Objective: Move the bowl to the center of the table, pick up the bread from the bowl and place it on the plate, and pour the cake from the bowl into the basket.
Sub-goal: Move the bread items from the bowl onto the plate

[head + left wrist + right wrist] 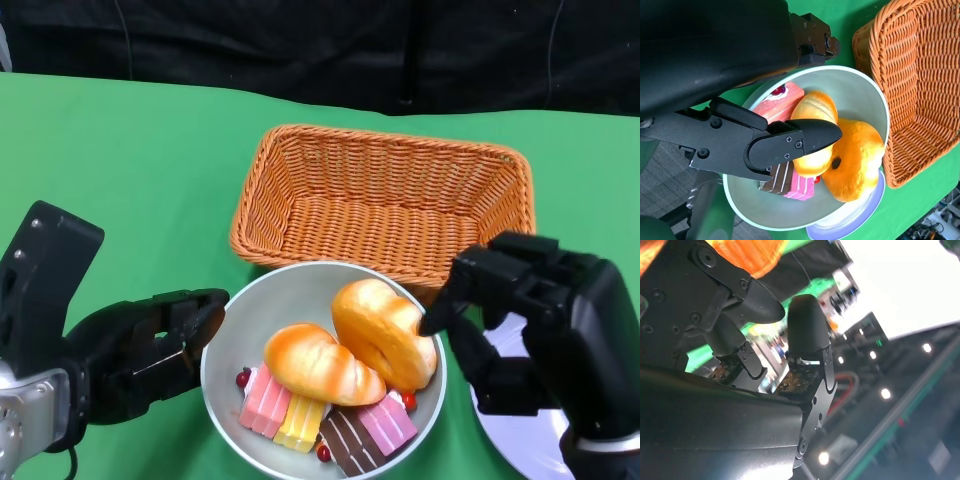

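Cake slices [330, 420] and two bread rolls [350, 345] fill the bowl [250, 310], near the basket [385, 195]. Left hand [150, 350] hovers open by its left rim; right hand [520, 330] hovers nearly closed, empty. A clumsy reach could tip the bowl over.

The counter [130, 160] is bright green. The woven basket [385, 200] is orange-tan. The bowl [290, 295] is pale grey, holding two golden-orange bread rolls [320, 362], pink, yellow and chocolate-brown striped cake slices [300, 415] and small red berries [242, 379]. The plate [520, 435] is white. Each robot hand [150, 350] is black.
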You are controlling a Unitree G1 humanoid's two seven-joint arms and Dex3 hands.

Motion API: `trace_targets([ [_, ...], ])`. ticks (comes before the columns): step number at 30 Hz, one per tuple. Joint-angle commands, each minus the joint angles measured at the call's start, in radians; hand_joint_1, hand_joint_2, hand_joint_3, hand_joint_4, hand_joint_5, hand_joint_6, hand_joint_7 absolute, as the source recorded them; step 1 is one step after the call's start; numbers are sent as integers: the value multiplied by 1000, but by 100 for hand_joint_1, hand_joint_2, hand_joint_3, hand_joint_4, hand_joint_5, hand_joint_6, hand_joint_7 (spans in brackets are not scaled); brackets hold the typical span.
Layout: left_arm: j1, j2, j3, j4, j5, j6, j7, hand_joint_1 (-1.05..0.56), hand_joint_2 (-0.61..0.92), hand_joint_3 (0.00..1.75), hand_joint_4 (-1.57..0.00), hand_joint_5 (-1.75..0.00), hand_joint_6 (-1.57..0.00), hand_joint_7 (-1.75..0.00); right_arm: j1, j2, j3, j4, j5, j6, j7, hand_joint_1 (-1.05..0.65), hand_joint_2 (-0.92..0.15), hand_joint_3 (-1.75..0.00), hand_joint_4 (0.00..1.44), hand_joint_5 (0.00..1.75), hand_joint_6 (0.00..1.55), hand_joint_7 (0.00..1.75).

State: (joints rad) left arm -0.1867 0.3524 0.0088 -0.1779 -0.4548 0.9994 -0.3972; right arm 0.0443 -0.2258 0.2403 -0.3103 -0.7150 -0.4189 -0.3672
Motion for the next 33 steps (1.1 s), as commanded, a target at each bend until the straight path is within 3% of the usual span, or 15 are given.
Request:
trace_targets([
  [1,-10,4,8,-6,7,3,8,-59,92,60,-10,-7,-10,-1,5,4,1,-27,14,35,72,-20,-32,-112,73,130,75,69],
  [2,-10,4,6,-7,8,2,8,-59,92,60,-10,-7,-10,-1,7,5,4,-35,7,55,101,-22,-35,-106,69,124,72,65],
  [4,-9,6,1,-9,12,0,7,-59,92,60,-10,-7,-10,-1,13,8,11,-51,-8,98,153,-30,-53,-71,56,104,63,52],
  [5,-7,3,1,-14,10,5,11,-60,92,60,-10,-7,-10,-1,13,0,15,-61,-33,121,186,-31,-57,-64,54,101,62,49],
  [7,-5,-1,3,-21,8,12,16,-60,92,60,-10,-7,-10,-1,14,-7,18,-74,-63,146,222,-39,-81,-21,36,84,52,33],
  [9,-3,-5,7,-21,2,10,10,-60,92,60,-9,-7,-9,-1,6,-18,27,-88,-124,188,277,-49,-88,-11,23,78,43,24],
  [14,5,-3,4,-30,2,1,0,-60,92,60,-8,-6,-9,0,-23,-37,55,-85,-215,246,376,-63,-92,-3,3,72,33,14],
  [22,11,-13,4,-48,3,15,12,-60,92,60,-8,-7,-9,0,-51,-41,95,-22,-261,257,393,-68,-92,-1,1,73,34,11],
  [33,16,-7,-3,-53,8,5,9,-61,92,60,-8,-8,-10,-1,-132,-18,195,237,-376,260,161,-59,-91,0,9,80,45,12],
])
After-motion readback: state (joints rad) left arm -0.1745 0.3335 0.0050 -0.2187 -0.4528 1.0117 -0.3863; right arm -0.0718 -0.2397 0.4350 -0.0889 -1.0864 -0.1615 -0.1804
